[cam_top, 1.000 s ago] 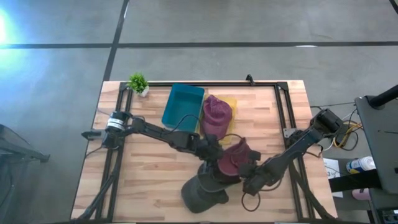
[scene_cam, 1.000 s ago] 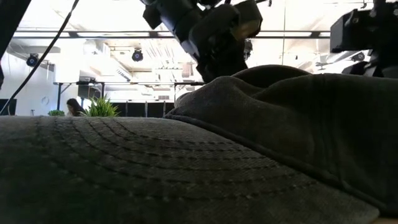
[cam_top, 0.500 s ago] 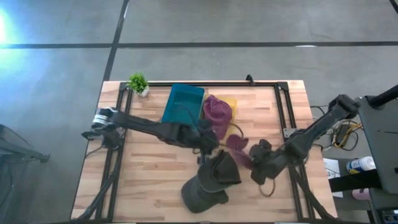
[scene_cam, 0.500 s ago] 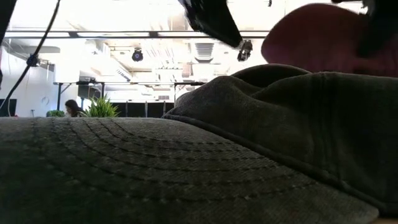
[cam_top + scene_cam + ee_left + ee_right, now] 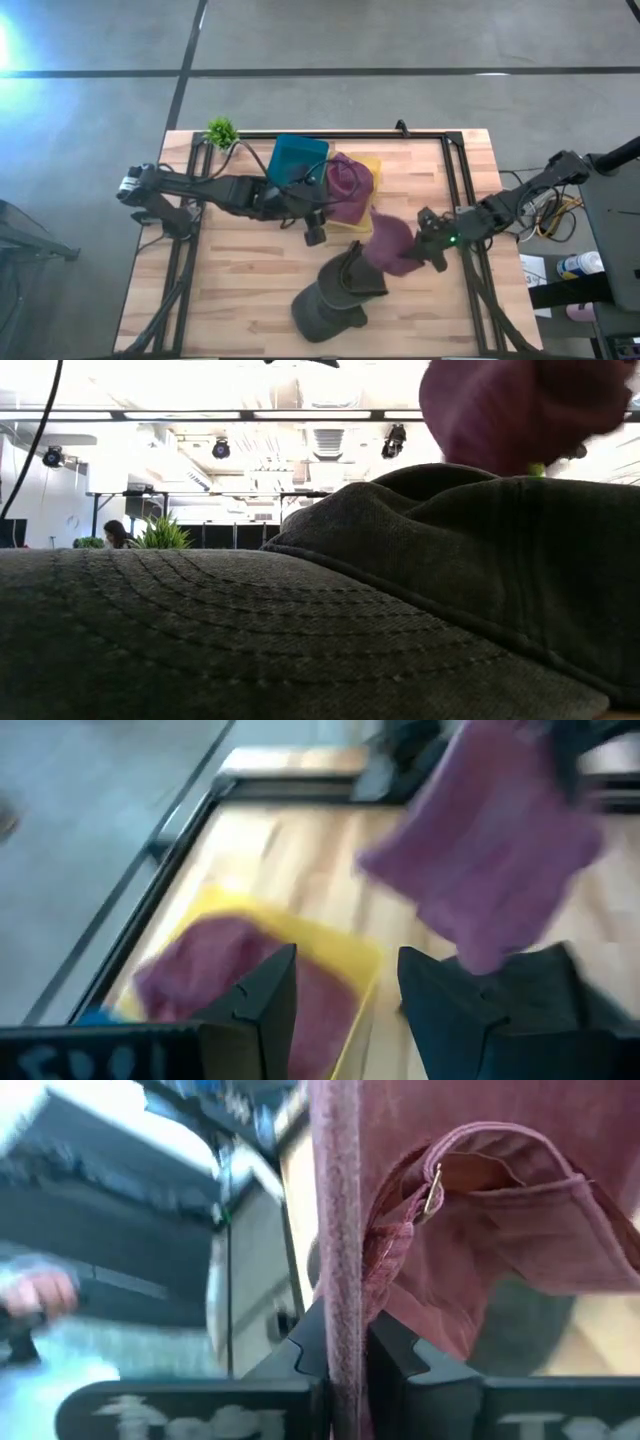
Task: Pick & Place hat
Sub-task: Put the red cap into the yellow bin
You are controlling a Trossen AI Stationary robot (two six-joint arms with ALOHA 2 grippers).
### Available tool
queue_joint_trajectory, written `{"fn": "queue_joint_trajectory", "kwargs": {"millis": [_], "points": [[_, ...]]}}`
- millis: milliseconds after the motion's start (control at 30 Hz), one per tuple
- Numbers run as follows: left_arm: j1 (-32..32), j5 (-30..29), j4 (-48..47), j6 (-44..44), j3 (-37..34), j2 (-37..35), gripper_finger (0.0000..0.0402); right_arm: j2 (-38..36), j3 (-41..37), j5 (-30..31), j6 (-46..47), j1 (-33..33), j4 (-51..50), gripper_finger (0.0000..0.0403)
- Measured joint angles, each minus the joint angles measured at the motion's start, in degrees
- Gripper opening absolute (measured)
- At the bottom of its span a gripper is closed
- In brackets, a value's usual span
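High view: two maroon hats (image 5: 392,243) (image 5: 347,186), one dark hat (image 5: 335,296), two grippers (image 5: 434,250) (image 5: 314,227).

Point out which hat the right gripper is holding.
The maroon hat hanging off the table, clamped in the right gripper. The other maroon hat lies on yellow; the dark hat lies flat.

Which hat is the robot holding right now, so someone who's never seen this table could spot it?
Start at the wooden table and find the right gripper near its right edge. The maroon hat hangs from that gripper, pinched by its edge. Unlike the other maroon hat lying on the yellow tray and the dark grey hat, it is lifted.
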Motion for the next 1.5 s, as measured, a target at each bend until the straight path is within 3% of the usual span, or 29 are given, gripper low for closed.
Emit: {"fn": "queue_joint_trajectory", "kwargs": {"millis": [200,367,600,867,1100,1267,1367,1500], "points": [[0.6,14.5,6.4,18.7,0.1,2.6,0.0168,3.6,-0.8,-13.8,-1.9,-2.3,1.3,0.0023],[2.6,22.5,9.6,19.7,1.6,7.5,0.0168,8.4,1.5,-21.5,-3.8,-3.1,0.9,0.0023],[3.4,34.0,8.8,17.8,8.3,15.6,0.0168,12.2,2.2,-23.8,-3.7,-4.1,1.0,0.0023],[3.6,38.0,5.1,16.4,12.7,20.2,0.0168,12.1,2.2,-23.2,-3.9,-5.8,1.0,0.0023],[4.1,34.3,5.2,17.5,12.8,22.2,0.0168,11.7,2.2,-23.2,-4.6,-6.4,4.2,0.0023],[4.8,37.7,6.5,16.6,12.8,22.8,0.0166,11.6,2.2,-23.2,-4.6,-6.5,4.3,0.0023],[4.8,38.0,6.5,16.8,12.8,23.0,0.0152,11.6,2.2,-23.4,-4.3,-6.5,4.3,0.0031],[4.8,38.8,6.5,17.0,12.6,23.0,0.0100,11.5,2.2,-23.4,-3.6,-6.5,4.5,0.0062]]}}
